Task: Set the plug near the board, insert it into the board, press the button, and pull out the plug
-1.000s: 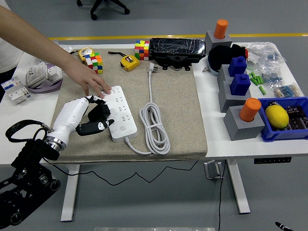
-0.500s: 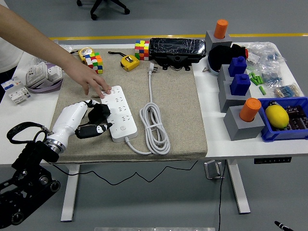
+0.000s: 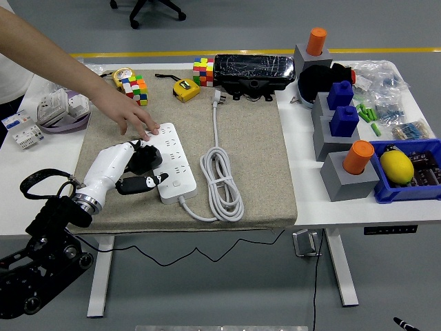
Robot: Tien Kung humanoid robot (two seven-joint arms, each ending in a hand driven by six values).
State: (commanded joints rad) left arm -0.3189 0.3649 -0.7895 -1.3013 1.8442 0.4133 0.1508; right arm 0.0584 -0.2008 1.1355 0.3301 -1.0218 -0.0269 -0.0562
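The board's own plug (image 3: 218,97) lies at the far end of the grey mat (image 3: 262,158), at the end of its white cord (image 3: 219,181), with its pins pointing away from the robot; the board (image 3: 171,161) lies long-ways front to back, left of the cord. The left hand (image 3: 141,169) is the only robot hand showing and sits at the board's left side, so the board's own plug is well off to its far right; its dark fingers (image 3: 146,182) are spread around a black plug, holding it. A person's hand (image 3: 127,114) presses down on the board's far corner.

Single head view, high on the robot's side, facing forward and down over the table (image 3: 310,207)
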